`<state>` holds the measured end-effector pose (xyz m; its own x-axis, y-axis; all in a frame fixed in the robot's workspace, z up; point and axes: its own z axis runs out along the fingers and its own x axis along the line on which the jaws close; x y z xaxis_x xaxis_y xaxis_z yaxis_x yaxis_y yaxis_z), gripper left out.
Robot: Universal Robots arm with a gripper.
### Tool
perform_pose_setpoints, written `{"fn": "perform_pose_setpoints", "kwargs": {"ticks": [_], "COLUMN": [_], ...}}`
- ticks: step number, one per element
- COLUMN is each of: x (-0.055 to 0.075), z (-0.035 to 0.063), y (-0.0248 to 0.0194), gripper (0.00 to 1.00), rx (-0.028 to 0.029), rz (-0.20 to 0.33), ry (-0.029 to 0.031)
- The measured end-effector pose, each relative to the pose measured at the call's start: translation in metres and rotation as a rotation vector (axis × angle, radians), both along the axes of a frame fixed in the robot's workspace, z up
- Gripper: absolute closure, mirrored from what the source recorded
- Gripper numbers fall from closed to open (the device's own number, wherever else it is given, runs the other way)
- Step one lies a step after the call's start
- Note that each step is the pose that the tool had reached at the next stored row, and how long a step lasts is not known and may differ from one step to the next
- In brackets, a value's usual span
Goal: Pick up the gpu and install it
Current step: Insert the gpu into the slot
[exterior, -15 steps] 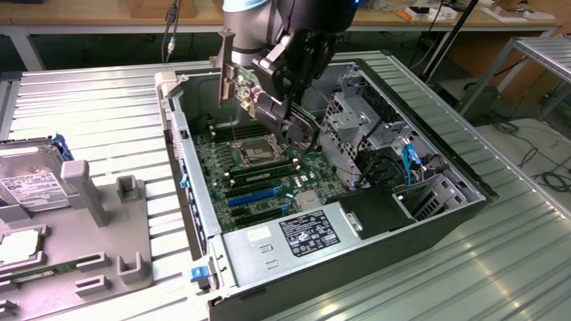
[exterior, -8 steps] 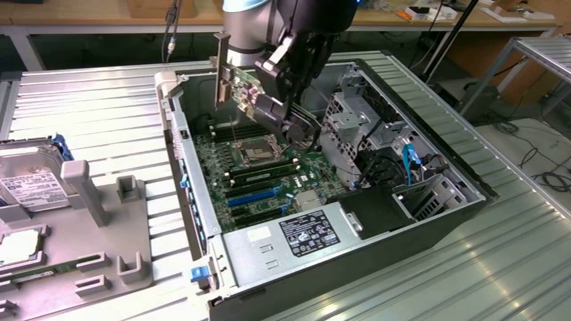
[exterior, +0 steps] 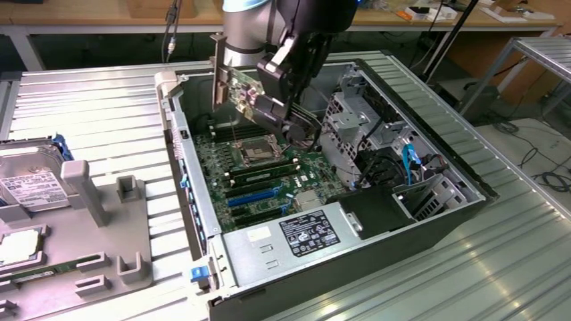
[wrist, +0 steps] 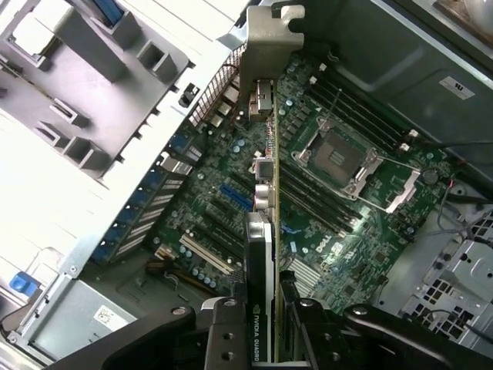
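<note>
gpu [exterior: 237, 81]: green circuit board, lacquered sheen; black face looks like matt plastic. Bracket [wrist: 266, 42] bare silver sheet metal, dull gloss.
gripper [wrist: 271, 339] — black, matt, smooth (metal or plastic, cannot tell).
motherboard [wrist: 223, 189]: green board, slight gloss; socket frame [wrist: 347, 166] shiny metal.
case [exterior: 190, 167]: grey unpainted sheet metal, satin.
power supply [exterior: 263, 253]: same grey metal; label [exterior: 308, 234] glossy black.
table [exterior: 98, 100] — ribbed metal, brushed, reflective.
holder blocks [exterior: 76, 194]: grey matt plastic.
bench [exterior: 71, 17]: pale wood.

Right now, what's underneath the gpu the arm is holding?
The gpu, clamped in the fingers, hangs over the motherboard: a blue slot and the processor socket show on either side. The strip directly beneath its edge is covered.
</note>
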<state>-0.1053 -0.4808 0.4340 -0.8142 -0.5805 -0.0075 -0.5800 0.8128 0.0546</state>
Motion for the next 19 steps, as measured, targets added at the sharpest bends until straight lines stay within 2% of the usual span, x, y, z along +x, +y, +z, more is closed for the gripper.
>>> {"fn": "perform_pose_setpoints", "kwargs": {"ticks": [19], "x": [0.0], "z": [0.0], "y": [0.0], "gripper": [0.73], "rx": [0.0], "rz": [0.15], "ry": [0.0]}}
